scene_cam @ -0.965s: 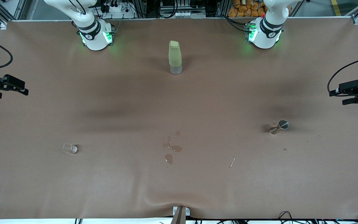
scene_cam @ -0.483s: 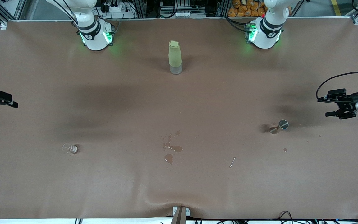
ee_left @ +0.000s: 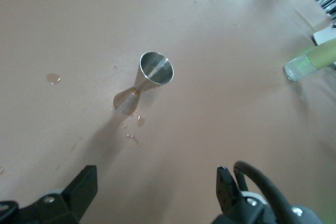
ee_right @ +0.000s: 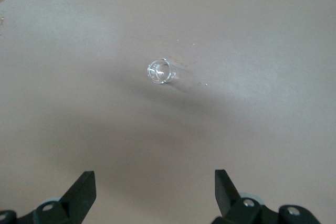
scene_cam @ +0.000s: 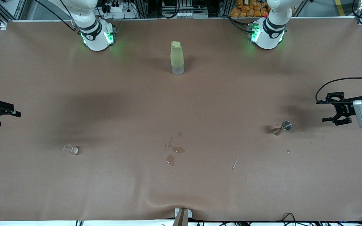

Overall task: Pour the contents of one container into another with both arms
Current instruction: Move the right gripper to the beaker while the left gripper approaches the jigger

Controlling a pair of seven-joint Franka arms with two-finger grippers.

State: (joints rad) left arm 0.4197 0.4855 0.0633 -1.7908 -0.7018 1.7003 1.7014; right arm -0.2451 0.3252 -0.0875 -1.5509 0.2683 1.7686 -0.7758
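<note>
A steel hourglass-shaped jigger (scene_cam: 283, 127) stands on the brown table toward the left arm's end, its open cup (ee_left: 147, 80) facing up. My left gripper (scene_cam: 323, 110) hovers over the table beside it, open and empty, and its fingers (ee_left: 84, 187) stay apart from the jigger. Toward the right arm's end stands a small clear glass (scene_cam: 70, 149). My right gripper (scene_cam: 10, 120) hangs open over that end's edge, with the glass (ee_right: 159, 72) ahead of its fingers (ee_right: 84, 190).
A tall pale-green bottle (scene_cam: 177, 58) with a clear base stands between the two arm bases and also shows in the left wrist view (ee_left: 310, 59). Small puddles (scene_cam: 174, 150) and a thin streak of liquid lie mid-table. Droplets (ee_left: 52, 78) dot the table near the jigger.
My left gripper has come in from the table's end toward the jigger and swung its fingers at it. My right gripper has shifted along its end toward the glass.
</note>
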